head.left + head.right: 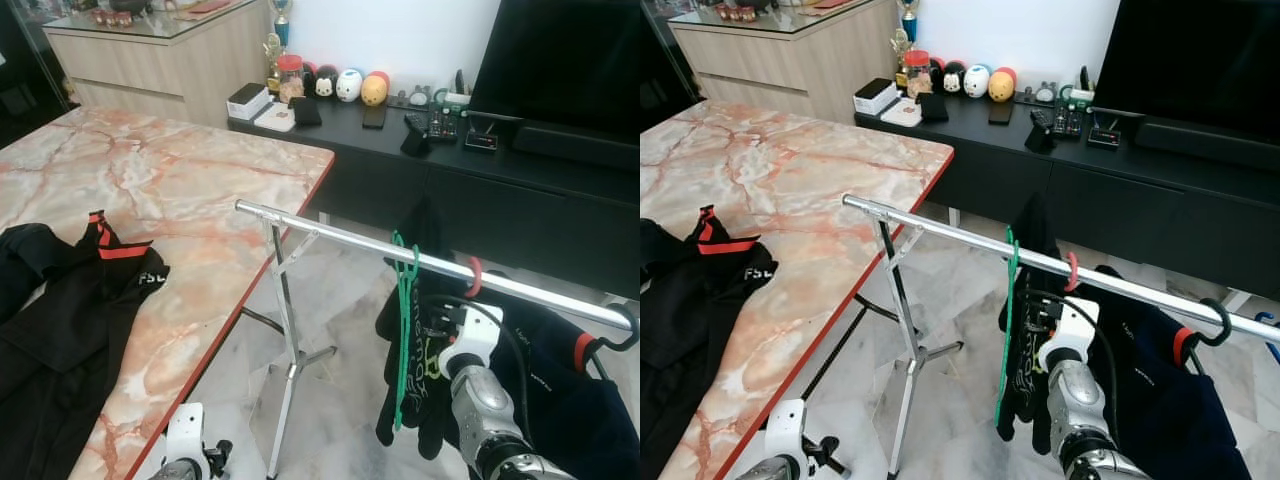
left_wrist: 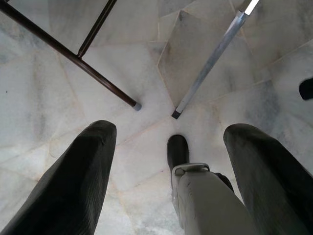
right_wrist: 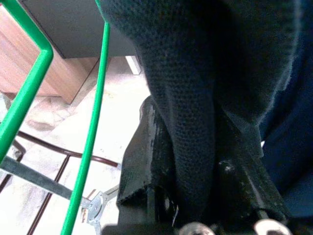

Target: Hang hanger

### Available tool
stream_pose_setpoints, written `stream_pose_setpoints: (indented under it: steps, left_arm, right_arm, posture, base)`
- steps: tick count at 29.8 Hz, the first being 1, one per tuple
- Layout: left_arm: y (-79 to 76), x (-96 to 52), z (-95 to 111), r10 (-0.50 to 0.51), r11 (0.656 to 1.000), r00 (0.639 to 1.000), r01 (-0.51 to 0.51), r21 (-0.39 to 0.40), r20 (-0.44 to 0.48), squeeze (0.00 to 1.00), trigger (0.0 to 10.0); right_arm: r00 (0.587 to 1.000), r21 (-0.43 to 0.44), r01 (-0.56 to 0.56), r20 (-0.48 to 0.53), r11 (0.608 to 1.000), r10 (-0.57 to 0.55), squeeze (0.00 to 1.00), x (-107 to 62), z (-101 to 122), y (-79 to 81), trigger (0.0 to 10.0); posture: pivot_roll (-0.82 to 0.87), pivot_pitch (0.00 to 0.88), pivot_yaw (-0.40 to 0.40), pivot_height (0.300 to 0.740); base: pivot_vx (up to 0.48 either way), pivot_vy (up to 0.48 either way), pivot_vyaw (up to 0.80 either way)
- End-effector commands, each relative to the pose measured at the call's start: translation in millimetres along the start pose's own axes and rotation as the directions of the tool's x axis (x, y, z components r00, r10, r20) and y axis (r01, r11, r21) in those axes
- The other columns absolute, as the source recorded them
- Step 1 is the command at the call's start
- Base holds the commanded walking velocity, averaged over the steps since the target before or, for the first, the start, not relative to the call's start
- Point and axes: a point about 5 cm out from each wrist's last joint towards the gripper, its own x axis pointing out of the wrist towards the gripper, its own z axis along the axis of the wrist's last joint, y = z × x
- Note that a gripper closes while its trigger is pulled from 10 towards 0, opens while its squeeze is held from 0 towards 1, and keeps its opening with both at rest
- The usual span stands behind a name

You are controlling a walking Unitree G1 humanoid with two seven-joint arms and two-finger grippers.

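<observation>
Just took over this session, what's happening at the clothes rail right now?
The right gripper is raised at the rail, its fingers closed on a black garment hanging there beside a green hanger whose hook sits on the rail. More dark clothes hang further along, and a black jacket lies on the marble table. The left gripper hangs open above the floor.

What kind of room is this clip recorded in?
Most likely a home living and dining area: a large TV stands on a low black media console, beside a marble-topped table, with a chrome clothes rail standing on the tiled floor.
</observation>
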Motion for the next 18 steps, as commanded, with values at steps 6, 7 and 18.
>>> stream_pose_setpoints:
  steps: [6,7,18]
  left_arm:
    - [0.8,-0.9,-6,0.0,1.0,1.0,0.001,0.009,-0.022,0.0,10.0]
    - [0.8,-0.9,-6,0.0,1.0,1.0,0.001,0.009,-0.022,0.0,10.0]
    - [2.3,-0.9,-4,0.0,1.0,1.0,0.0,0.013,-0.015,0.0,10.0]
  right_arm:
    - [0.992,0.002,-0.013,0.125,1.0,0.012,0.0,-3.0,10,5.5,0.0]
    - [0.991,-0.004,-0.012,0.135,1.0,0.012,0.0,-3.4,11,6.0,0.0]
    - [0.969,-0.094,-0.004,0.246,0.996,0.027,0.0,-28.4,9,2.2,10.0]
  posture:
    - [-0.06,0.0,0.038,0.74]
    - [-0.06,0.0,0.038,0.74]
    - [-0.08,0.0,0.045,0.74]
  base:
    - [0.0,0.0,0.0]
    - [0.0,0.0,0.0]
    - [0.0,0.0,0.0]
